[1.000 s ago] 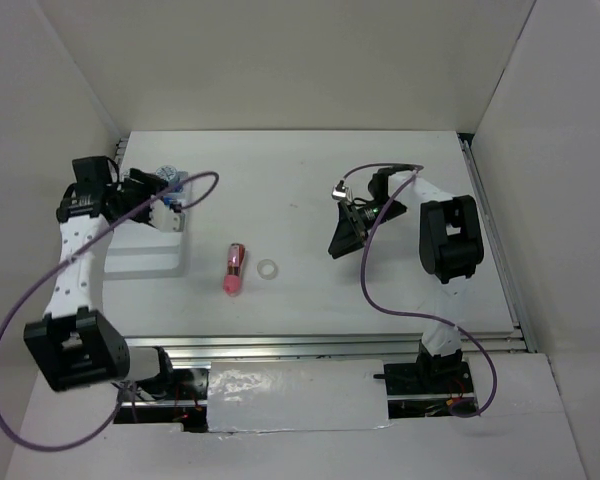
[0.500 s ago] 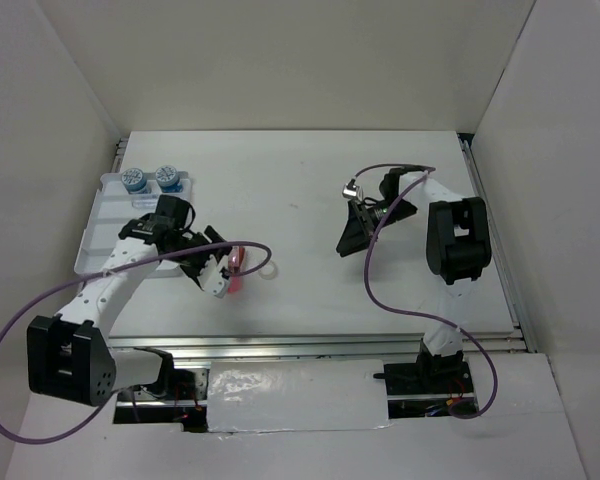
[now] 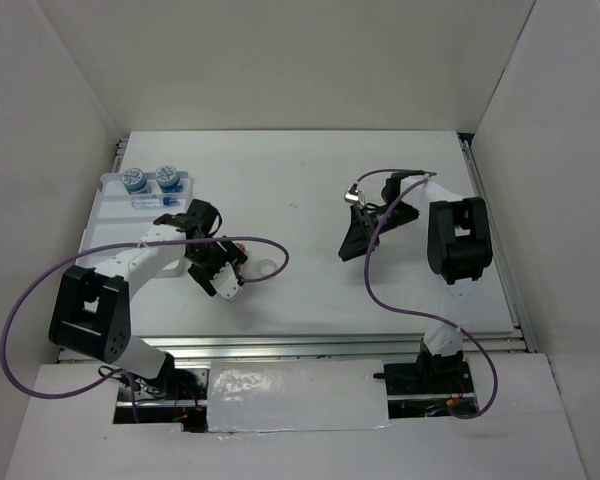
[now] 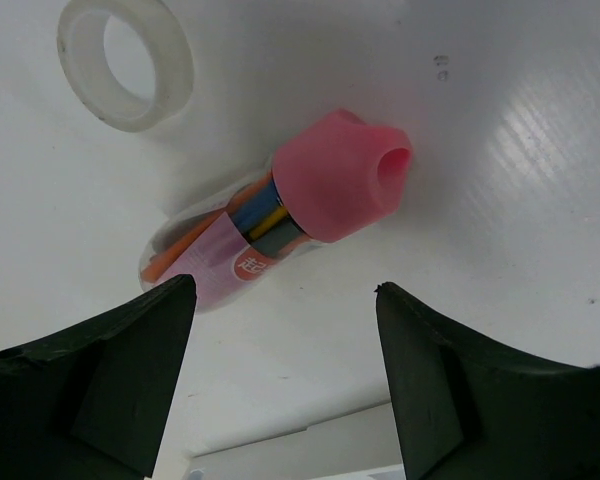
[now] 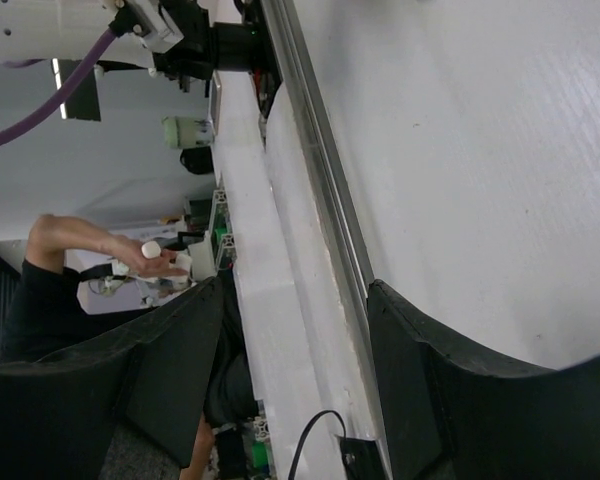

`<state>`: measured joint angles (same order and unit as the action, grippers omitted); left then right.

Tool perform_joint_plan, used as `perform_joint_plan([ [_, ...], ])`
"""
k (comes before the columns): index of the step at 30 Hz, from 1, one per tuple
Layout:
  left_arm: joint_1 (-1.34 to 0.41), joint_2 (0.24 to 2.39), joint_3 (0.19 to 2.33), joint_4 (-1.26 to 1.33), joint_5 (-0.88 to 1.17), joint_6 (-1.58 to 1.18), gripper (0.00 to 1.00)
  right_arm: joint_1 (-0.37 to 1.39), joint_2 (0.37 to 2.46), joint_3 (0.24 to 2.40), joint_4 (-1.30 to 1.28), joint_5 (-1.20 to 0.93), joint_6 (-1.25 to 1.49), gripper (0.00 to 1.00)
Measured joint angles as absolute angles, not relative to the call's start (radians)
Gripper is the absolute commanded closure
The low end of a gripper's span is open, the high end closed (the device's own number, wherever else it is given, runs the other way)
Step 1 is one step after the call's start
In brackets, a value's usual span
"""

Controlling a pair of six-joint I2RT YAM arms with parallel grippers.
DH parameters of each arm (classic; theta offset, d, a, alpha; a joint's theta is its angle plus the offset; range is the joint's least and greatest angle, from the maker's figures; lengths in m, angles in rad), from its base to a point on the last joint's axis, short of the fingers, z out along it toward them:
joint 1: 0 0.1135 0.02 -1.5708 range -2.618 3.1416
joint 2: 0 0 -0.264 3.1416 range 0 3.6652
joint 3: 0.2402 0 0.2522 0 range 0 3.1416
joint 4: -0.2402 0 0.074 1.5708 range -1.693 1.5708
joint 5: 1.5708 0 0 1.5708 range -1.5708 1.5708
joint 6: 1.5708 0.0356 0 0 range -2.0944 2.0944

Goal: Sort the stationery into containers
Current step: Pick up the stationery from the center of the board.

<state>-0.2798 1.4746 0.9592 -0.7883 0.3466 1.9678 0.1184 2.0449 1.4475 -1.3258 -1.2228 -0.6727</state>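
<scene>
My left gripper (image 3: 229,259) is open and hangs low over the pink stubby cylinder (image 4: 315,195), which lies on the table just ahead of its fingertips (image 4: 170,310); no contact shows. In the top view the gripper hides most of the cylinder. The small white ring (image 3: 268,267) lies flat just right of it and also shows in the left wrist view (image 4: 125,60). Two blue pots (image 3: 133,179) (image 3: 167,178) and the clear-blue tube (image 3: 152,201) sit at the far end of the white tray (image 3: 108,228). My right gripper (image 3: 354,238) is open and empty over the table's right half.
White walls close in the table on the left, back and right. A metal rail (image 3: 360,343) runs along the near edge. The purple cable (image 3: 265,252) of the left arm loops over the table beside the ring. The right wrist view shows the rail (image 5: 320,200) and a person beyond it.
My left gripper has left the far end of the tray, where the pots and tube now lie, and swung right and nearer, over the pink cylinder. The right gripper barely shifted.
</scene>
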Motion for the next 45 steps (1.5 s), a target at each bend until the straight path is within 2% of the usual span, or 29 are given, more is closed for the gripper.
perform_joint_plan([
  [14, -0.325, 1.539, 0.920, -0.628, 0.313, 1.979, 0.12, 0.091, 2.045, 1.403, -1.327, -1.235, -0.725, 0.33],
  [19, -0.345, 1.562, 0.920, -0.611, 0.315, 1.986, 0.14, 0.088, 2.046, 1.396, -1.327, -1.235, -0.736, 0.33],
  [21, -0.353, 1.569, 0.920, -0.611, 0.311, 1.987, 0.17, 0.084, 2.047, 1.391, -1.327, -1.235, -0.740, 0.33],
  [23, -0.364, 1.575, 0.920, -0.613, 0.299, 1.985, 0.25, 0.079, 2.049, 1.386, -1.327, -1.235, -0.743, 0.33],
  [24, -0.371, 1.578, 0.920, -0.613, 0.290, 1.987, 0.35, 0.076, 2.052, 1.385, -1.327, -1.234, -0.746, 0.33],
  [26, -0.387, 1.589, 0.924, -0.616, 0.274, 1.986, 0.44, 0.070, 2.056, 1.385, -1.327, -1.234, -0.746, 0.33],
  [30, -0.434, 1.625, 0.972, -0.649, 0.238, 1.988, 0.53, 0.060, 2.059, 1.385, -1.327, -1.234, -0.747, 0.33],
  [39, -0.532, 1.720, 1.116, -0.789, 0.212, 1.987, 0.57, 0.058, 2.069, 1.385, -1.327, -1.233, -0.749, 0.33],
  [42, -0.556, 1.741, 1.158, -0.839, 0.199, 1.987, 0.51, 0.058, 2.069, 1.385, -1.327, -1.233, -0.748, 0.33],
  [45, -0.571, 1.739, 1.142, -0.860, 0.189, 1.987, 0.51, 0.062, 2.069, 1.385, -1.327, -1.234, -0.748, 0.33],
])
